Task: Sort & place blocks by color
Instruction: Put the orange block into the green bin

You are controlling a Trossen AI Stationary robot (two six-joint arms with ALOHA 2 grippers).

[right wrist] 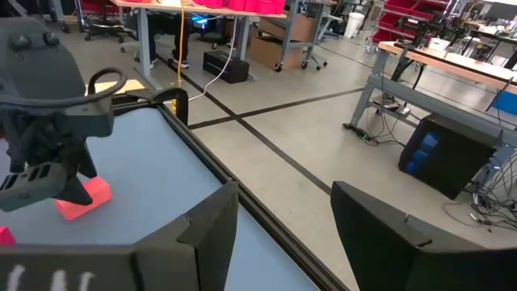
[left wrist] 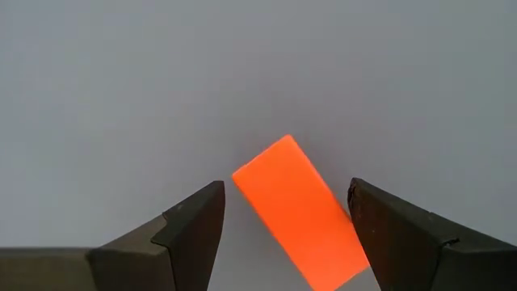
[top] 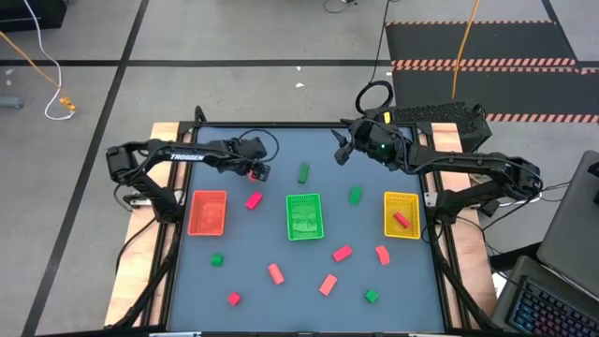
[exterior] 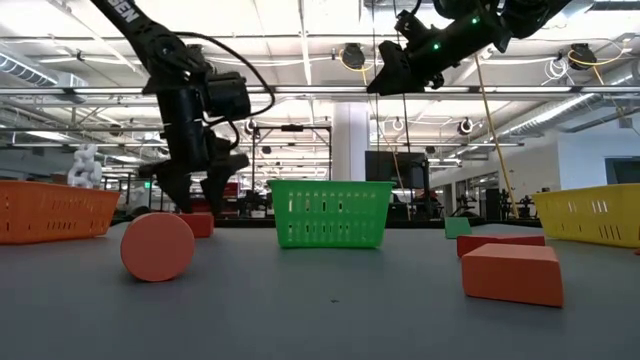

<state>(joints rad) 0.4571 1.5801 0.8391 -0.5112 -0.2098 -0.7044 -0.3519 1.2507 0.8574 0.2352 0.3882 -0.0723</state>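
Orange mesh marks the tray (top: 207, 212) at the left of my table, and my left gripper (top: 261, 172) hangs just beyond its far right corner. Its fingers (left wrist: 190, 234) are spread wide, and a salmon-orange bar (left wrist: 300, 212) lies flat on the grey table (top: 281, 150) between them, turned at a slant; neither finger touches it. From the low camera that left gripper (exterior: 200, 180) stands low over the bar (exterior: 197, 224). A pinkish-red block (top: 254, 199) sits just beside the orange tray's right edge. Nearer the front edge lie a green cube (top: 217, 259), a red cube (top: 233, 299) and a salmon bar (top: 275, 272).

At centre stands the green tray (top: 303, 216), with a green bar (top: 303, 172) beyond it and a green bar (top: 355, 195) to its right. In front of it lie more salmon and red pieces (top: 342, 253) and another green cube (top: 372, 296).

Further right, my right gripper (top: 343, 150) is held high above the table's far edge, fingers (right wrist: 210, 222) parted and holding nothing. The yellow tray (top: 401, 214) on the right holds one red block (top: 401, 220).
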